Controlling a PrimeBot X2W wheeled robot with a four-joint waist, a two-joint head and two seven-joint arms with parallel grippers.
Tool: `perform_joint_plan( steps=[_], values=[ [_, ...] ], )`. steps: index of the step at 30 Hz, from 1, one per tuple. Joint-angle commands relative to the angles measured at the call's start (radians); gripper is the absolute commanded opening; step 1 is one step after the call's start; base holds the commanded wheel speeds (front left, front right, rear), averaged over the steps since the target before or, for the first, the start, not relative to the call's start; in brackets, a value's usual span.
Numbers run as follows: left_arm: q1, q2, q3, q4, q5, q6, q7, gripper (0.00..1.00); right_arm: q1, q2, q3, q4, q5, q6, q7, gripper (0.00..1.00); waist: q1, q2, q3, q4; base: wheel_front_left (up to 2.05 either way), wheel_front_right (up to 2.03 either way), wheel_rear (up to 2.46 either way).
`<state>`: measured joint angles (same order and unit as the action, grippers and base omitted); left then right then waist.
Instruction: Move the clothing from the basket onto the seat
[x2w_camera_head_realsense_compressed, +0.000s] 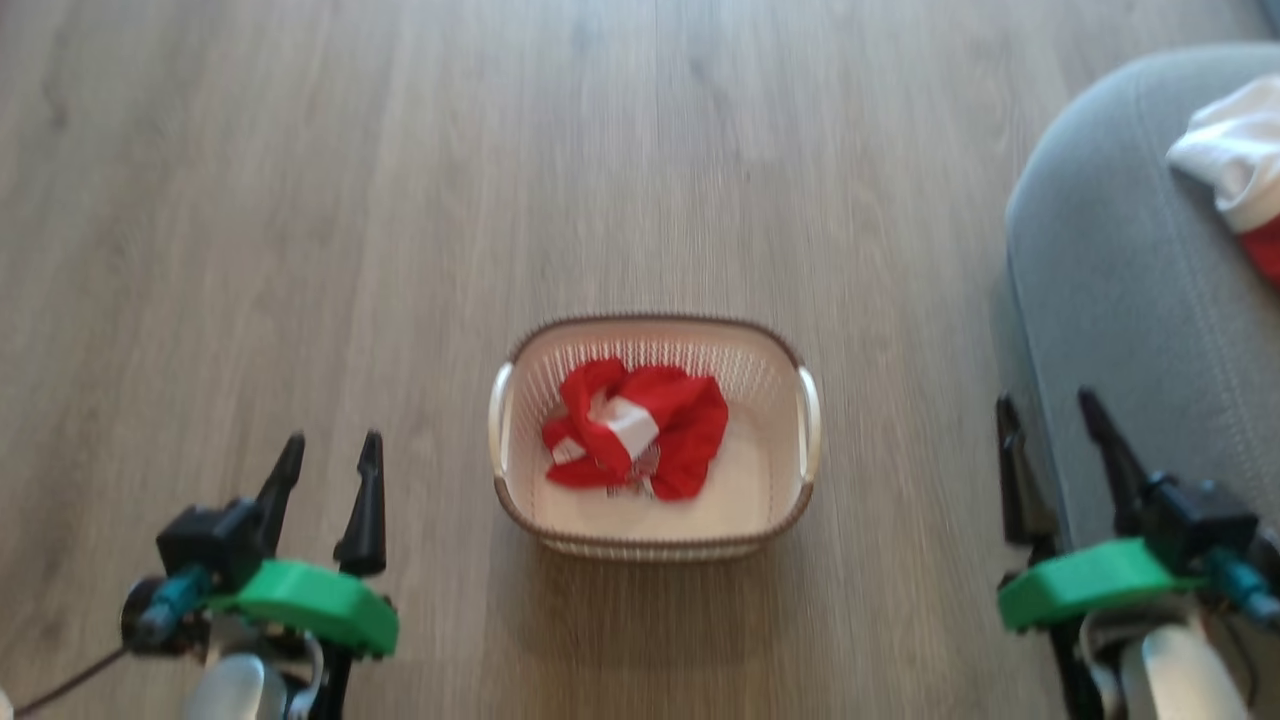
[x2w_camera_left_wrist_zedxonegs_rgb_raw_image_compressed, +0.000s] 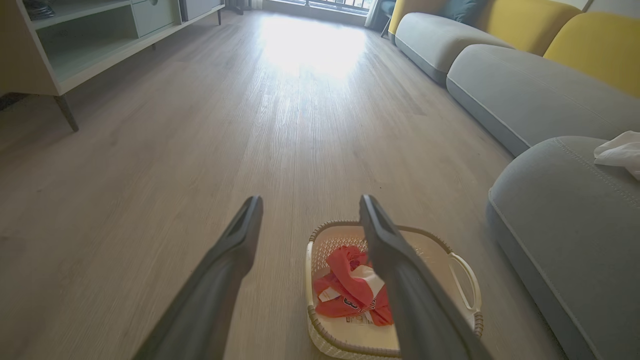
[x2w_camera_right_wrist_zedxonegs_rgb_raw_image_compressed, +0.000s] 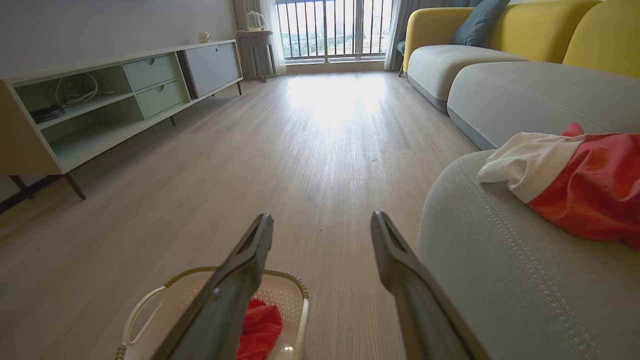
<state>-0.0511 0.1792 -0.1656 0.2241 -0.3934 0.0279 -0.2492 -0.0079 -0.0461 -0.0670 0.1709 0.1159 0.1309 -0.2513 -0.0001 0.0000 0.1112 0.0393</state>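
Note:
A crumpled red garment with white panels (x2w_camera_head_realsense_compressed: 637, 428) (x2w_camera_left_wrist_zedxonegs_rgb_raw_image_compressed: 350, 292) (x2w_camera_right_wrist_zedxonegs_rgb_raw_image_compressed: 260, 327) lies inside the cream perforated basket (x2w_camera_head_realsense_compressed: 760, 510) (x2w_camera_left_wrist_zedxonegs_rgb_raw_image_compressed: 325, 335) (x2w_camera_right_wrist_zedxonegs_rgb_raw_image_compressed: 280, 295), which stands on the wooden floor. The grey seat (x2w_camera_head_realsense_compressed: 1120, 270) (x2w_camera_left_wrist_zedxonegs_rgb_raw_image_compressed: 565, 225) (x2w_camera_right_wrist_zedxonegs_rgb_raw_image_compressed: 500, 280) rises to the basket's right. A second red and white garment (x2w_camera_head_realsense_compressed: 1245, 180) (x2w_camera_right_wrist_zedxonegs_rgb_raw_image_compressed: 575, 175) (x2w_camera_left_wrist_zedxonegs_rgb_raw_image_compressed: 620, 150) rests on the seat. My left gripper (x2w_camera_head_realsense_compressed: 330, 452) (x2w_camera_left_wrist_zedxonegs_rgb_raw_image_compressed: 307, 205) hovers open, left of the basket. My right gripper (x2w_camera_head_realsense_compressed: 1048, 412) (x2w_camera_right_wrist_zedxonegs_rgb_raw_image_compressed: 322, 222) hovers open at the seat's edge, right of the basket. Neither holds anything.
A low cabinet on legs (x2w_camera_left_wrist_zedxonegs_rgb_raw_image_compressed: 75, 50) (x2w_camera_right_wrist_zedxonegs_rgb_raw_image_compressed: 100, 105) runs along the far left wall. More grey seats with yellow backs (x2w_camera_left_wrist_zedxonegs_rgb_raw_image_compressed: 525, 85) (x2w_camera_right_wrist_zedxonegs_rgb_raw_image_compressed: 525, 80) line the right side. Wooden floor (x2w_camera_head_realsense_compressed: 400, 200) stretches wide around the basket.

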Motion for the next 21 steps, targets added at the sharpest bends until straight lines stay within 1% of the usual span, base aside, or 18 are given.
perform_joint_plan(
  steps=[1,7,12,16,21],
  values=[
    [-0.082,0.005,0.03,-0.035,0.01,-0.008,-0.013,1.0,-0.069,-0.004,0.013,-0.052,0.008,0.0,-0.01,1.0,0.0001,0.0,0.085,-0.02,0.0,0.0,0.0],
    [-0.223,0.009,-0.014,-0.025,0.044,-0.038,-0.004,1.0,-0.184,-0.004,-0.015,-0.122,0.009,0.0,-0.01,1.0,0.0001,0.0,0.286,-0.061,0.0,0.0,0.0],
    [-0.374,0.013,-0.07,0.024,0.095,-0.06,0.023,1.0,-0.282,-0.004,-0.023,-0.174,0.021,0.0,-0.01,1.0,0.0001,0.0,0.438,-0.105,0.0,0.0,0.0],
    [-0.492,0.0,-0.128,0.098,0.137,-0.077,0.067,1.0,-0.332,-0.004,-0.021,-0.197,0.038,0.0,-0.01,1.0,0.0001,0.0,0.521,-0.137,0.0,0.0,0.0],
    [-0.629,-0.038,-0.193,0.255,0.182,-0.087,0.116,1.0,-0.348,-0.004,-0.004,-0.213,0.062,0.0,-0.01,1.0,0.0001,0.0,0.58,-0.176,0.0,0.0,0.0]
  ],
)
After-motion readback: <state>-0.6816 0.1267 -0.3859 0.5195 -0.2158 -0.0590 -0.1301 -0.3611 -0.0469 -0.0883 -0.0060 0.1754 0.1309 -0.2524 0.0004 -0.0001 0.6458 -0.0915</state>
